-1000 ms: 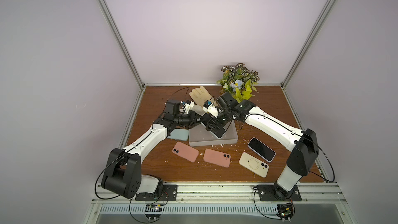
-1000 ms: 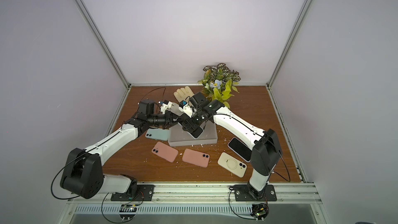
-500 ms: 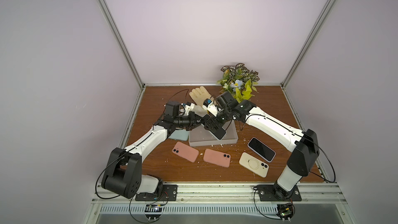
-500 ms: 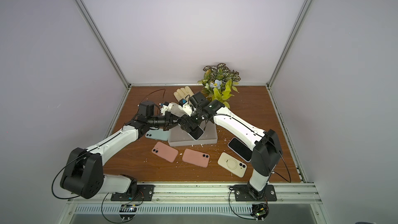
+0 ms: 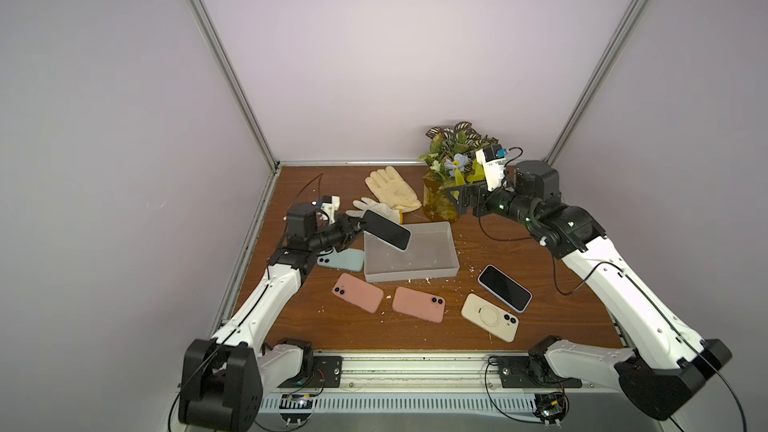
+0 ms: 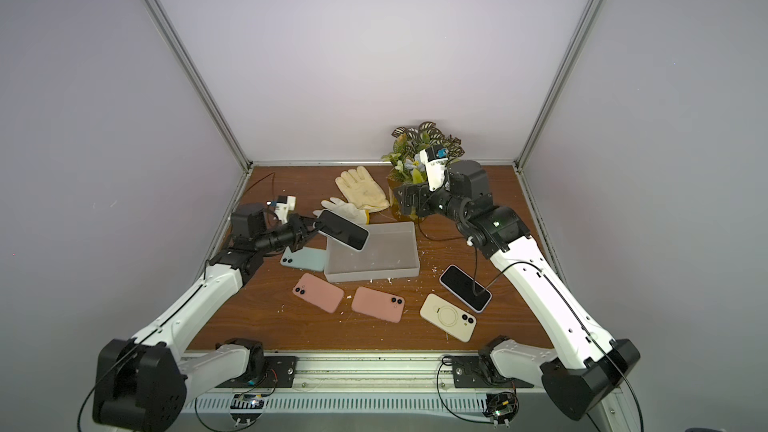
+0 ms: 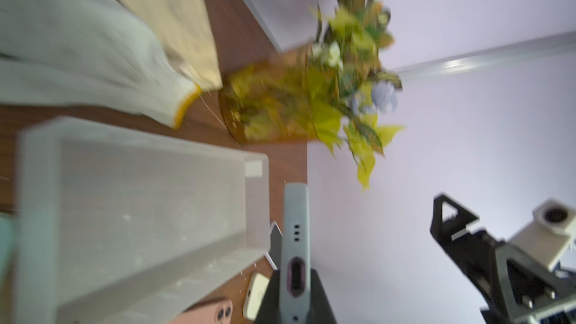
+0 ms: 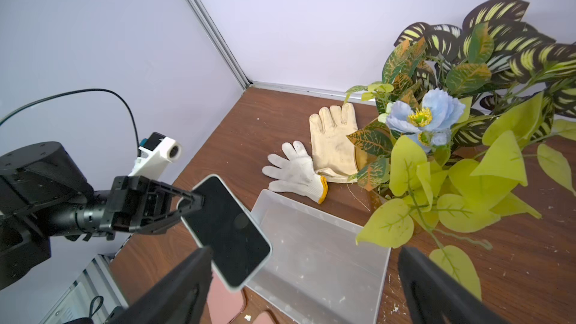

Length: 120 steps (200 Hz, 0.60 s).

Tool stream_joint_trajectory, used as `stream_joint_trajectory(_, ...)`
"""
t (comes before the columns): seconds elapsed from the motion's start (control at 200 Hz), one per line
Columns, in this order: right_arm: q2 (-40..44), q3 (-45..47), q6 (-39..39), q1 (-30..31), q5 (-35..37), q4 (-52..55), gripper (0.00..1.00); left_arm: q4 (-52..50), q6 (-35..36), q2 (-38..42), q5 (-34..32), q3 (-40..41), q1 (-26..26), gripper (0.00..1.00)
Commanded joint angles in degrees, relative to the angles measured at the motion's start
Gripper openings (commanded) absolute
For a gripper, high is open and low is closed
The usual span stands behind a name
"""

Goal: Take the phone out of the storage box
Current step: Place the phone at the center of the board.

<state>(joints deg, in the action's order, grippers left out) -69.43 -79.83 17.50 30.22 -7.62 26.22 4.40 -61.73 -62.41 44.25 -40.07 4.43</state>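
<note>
— Pale lilac panels joined by metal rails were seen around a brown wood-grain desk [image 5: 332, 326]. Where was the phone found?
— The phone [image 5: 386, 229], a slim slab of dark glossy glass in a pale rounded case, was held tilted in the air over the left rim of the storage box [image 5: 411, 274]. Its short end was clamped by the left fingers [image 8: 187, 196].
— How was the box described?
— As a shallow rectangle of frosted grey plastic with low walls, dusted inside with white crumbs.
— And the right fingers [image 8: 436, 291]?
— They were spread wide with nothing gripped, raised beside the leafy plant [image 5: 449, 155] in its amber pot.
— What else was noted?
— A knitted white glove [image 5: 374, 209] with a yellow cuff was seen touching a smooth cream glove [image 5: 390, 191]. A matte pink-cased phone [image 5: 357, 292] was seen just in front of the box.
</note>
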Motion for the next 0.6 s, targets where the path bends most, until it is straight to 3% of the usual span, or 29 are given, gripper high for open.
stream_joint_trajectory(0.0,-0.89,2.1,3.27,0.44,-0.39,-2.05,0.99,-4.29,2.56,4.12,-10.88,-2.1,-5.03,0.0)
stream_joint_trajectory(0.255,-1.13,4.76,4.39,0.42,-5.11,-4.93,0.99,-14.46,11.57,0.38,-23.81,-12.0,-11.67,0.0)
stream_joint_trajectory(0.395,-0.19,6.51,5.04,0.5,-7.23,-7.01,0.99,-12.95,15.05,-8.16,-21.6,-14.77,-15.25,0.0)
stream_joint_trajectory(0.595,1.83,8.55,4.19,0.48,-8.06,-7.09,0.99,-11.02,17.27,-22.69,-15.7,-19.11,-15.65,0.0)
